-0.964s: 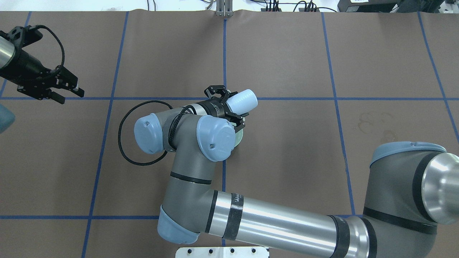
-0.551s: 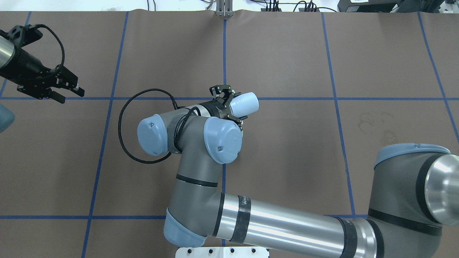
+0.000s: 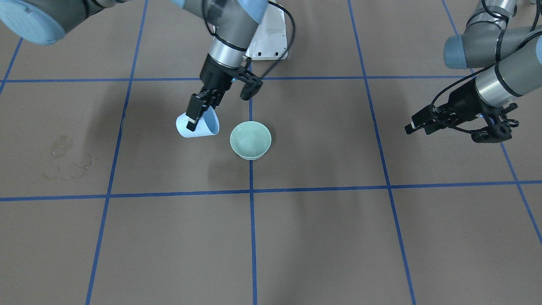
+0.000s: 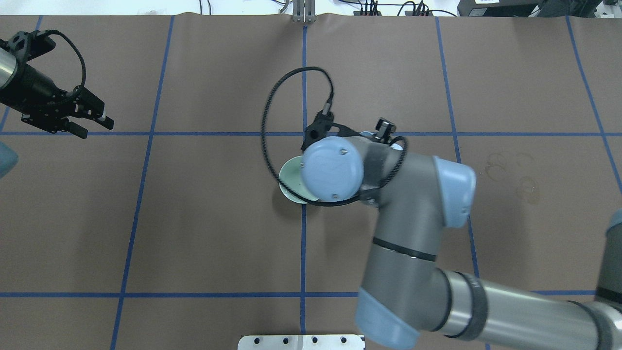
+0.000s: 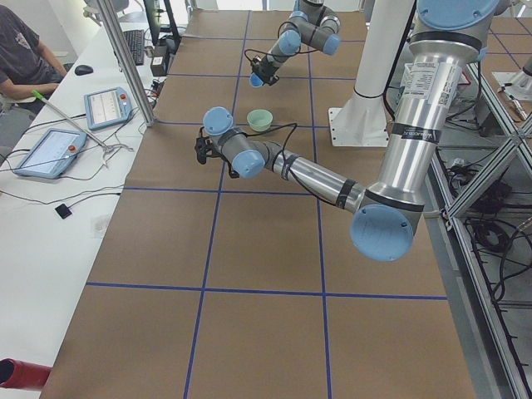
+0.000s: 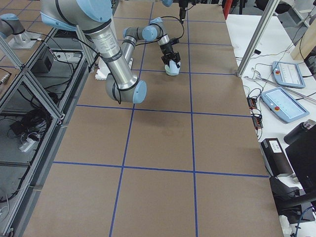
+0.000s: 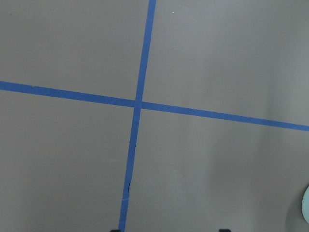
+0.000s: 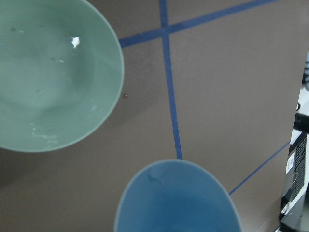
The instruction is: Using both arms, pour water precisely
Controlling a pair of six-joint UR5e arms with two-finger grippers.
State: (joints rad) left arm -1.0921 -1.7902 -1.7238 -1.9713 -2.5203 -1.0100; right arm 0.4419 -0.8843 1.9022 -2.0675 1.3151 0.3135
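Grips a tilted light-blue cup (image 3: 204,127) in the clenched right gripper (image 3: 198,113), just beside the green bowl (image 3: 250,140). Shows the water (image 8: 54,82) as glints inside that bowl. Holds the left gripper (image 4: 95,125) spread and empty, well apart over the table (image 3: 338,237).

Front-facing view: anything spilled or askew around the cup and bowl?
No puddle. The blue cup in the right gripper tilts beside the green bowl, not over it. A speck, maybe a droplet, lies on the mat by the bowl. Farther off lie dried ring stains.
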